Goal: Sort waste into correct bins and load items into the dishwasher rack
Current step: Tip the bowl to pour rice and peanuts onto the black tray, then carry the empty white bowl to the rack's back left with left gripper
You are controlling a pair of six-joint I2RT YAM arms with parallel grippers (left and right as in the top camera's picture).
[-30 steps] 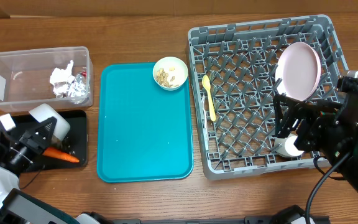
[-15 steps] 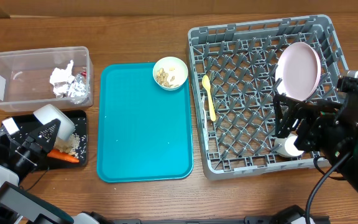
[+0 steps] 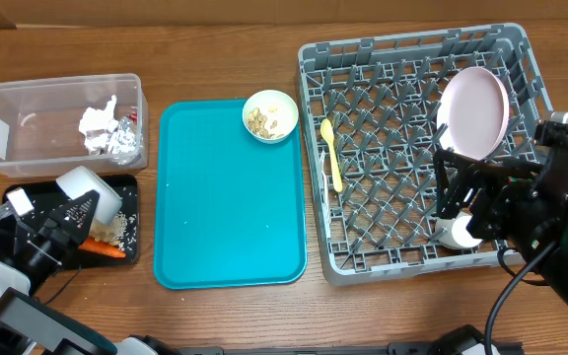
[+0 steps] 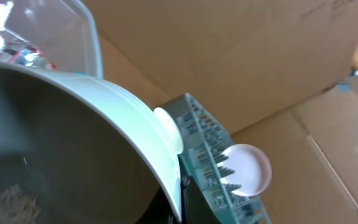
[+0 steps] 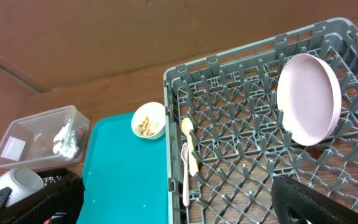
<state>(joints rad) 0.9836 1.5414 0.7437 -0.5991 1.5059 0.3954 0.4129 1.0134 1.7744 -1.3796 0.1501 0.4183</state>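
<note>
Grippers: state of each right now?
Left gripper: shut on the white bowl.
Right gripper: open, holding nothing.

Desk (image 3: 225, 316): tub (image 3: 37, 138) far left, shallow tray (image 3: 131, 197) just near of it. Napkin (image 3: 97, 123) and wrapper (image 3: 123, 146) lie in the tub's right end, touching. Carrot (image 3: 102, 248) and loose bits (image 3: 116, 229) lie in the shallow tray. Left end effector (image 3: 67, 212) grips a tipped bowl (image 3: 85, 187) over that tray's far side. Flat tray (image 3: 225, 217) sits centre, with another bowl (image 3: 270, 115) on its far right corner. Rack (image 3: 402, 44) is right of it. Spoon (image 3: 332, 153) and fork (image 5: 184, 177) lie along the rack's left side, plate (image 3: 474, 111) stands on edge far right. Right end effector (image 3: 461, 202) is over the rack's near right.
</note>
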